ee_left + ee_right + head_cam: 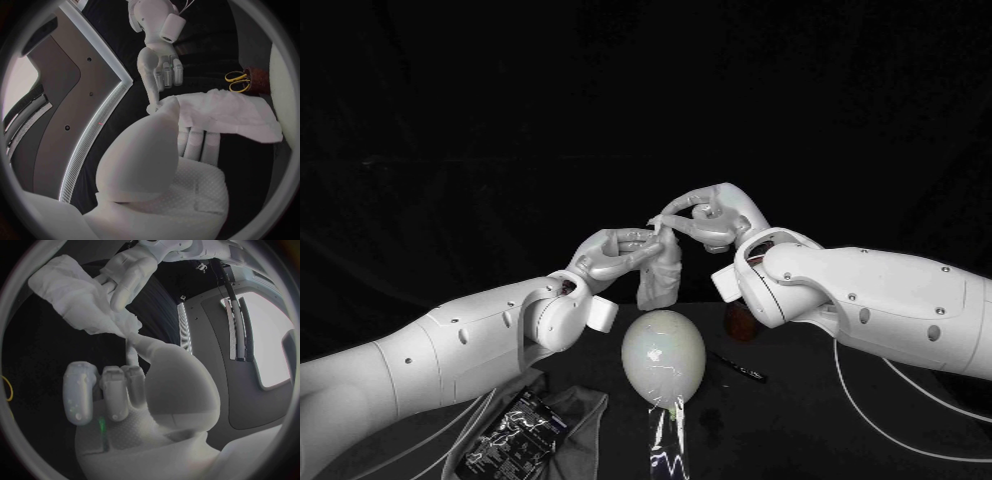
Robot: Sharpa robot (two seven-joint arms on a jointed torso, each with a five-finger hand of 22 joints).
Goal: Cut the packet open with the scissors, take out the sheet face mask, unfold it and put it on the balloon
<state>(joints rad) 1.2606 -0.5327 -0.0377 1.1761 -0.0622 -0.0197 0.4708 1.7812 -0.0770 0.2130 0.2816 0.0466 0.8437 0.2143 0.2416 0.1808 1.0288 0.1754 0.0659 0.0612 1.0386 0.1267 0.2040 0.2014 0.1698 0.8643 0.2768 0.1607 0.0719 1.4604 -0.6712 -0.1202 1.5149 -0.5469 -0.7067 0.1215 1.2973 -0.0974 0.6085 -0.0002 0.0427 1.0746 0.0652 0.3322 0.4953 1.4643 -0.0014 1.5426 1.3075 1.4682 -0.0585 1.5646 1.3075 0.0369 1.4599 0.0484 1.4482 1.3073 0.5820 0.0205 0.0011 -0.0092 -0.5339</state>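
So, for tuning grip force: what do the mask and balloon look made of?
The sheet mask looks like thin, limp white fabric, matt: it hangs in soft folds. The balloon is probably rubber, smooth and glossy: highlights glint on its taut pale skin.

surface: black table [790, 445] | on it: balloon [661, 352], packet [516, 430]
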